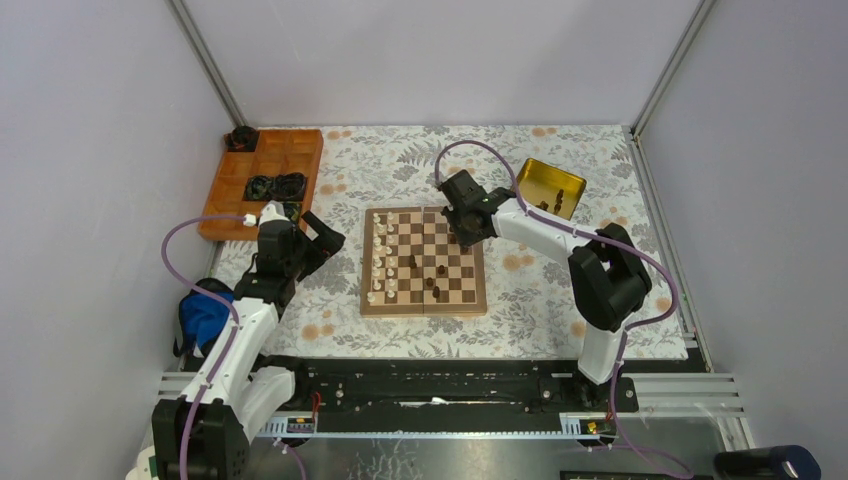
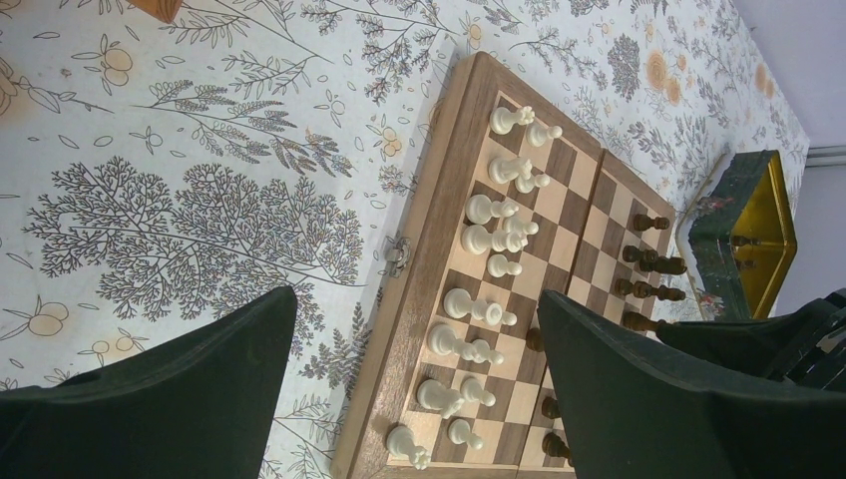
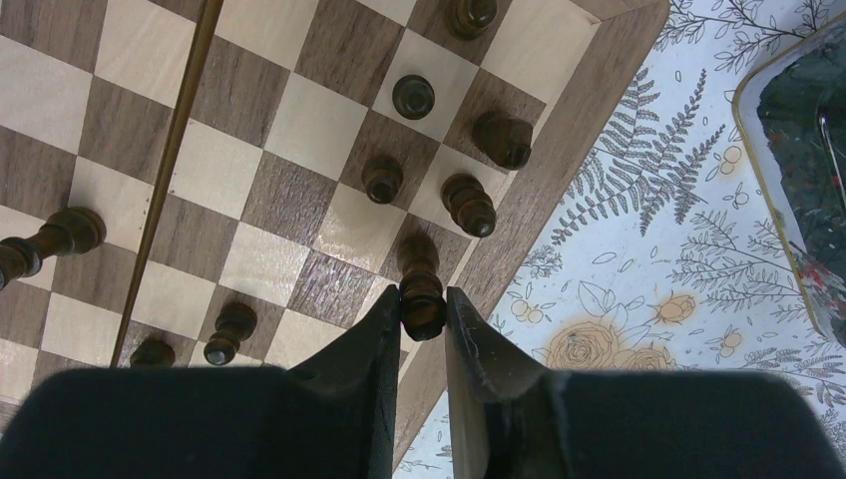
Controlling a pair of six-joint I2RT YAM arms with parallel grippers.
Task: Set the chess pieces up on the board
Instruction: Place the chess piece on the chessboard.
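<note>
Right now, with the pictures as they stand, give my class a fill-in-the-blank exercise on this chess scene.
The right gripper is shut on a ____ chess piece.
The left gripper hangs ____ and empty.
In the top view, the cream pieces stand along the board's ____ side.
Missing: dark; open; left.

Bright even overhead light, soft shadows, sharp
</note>
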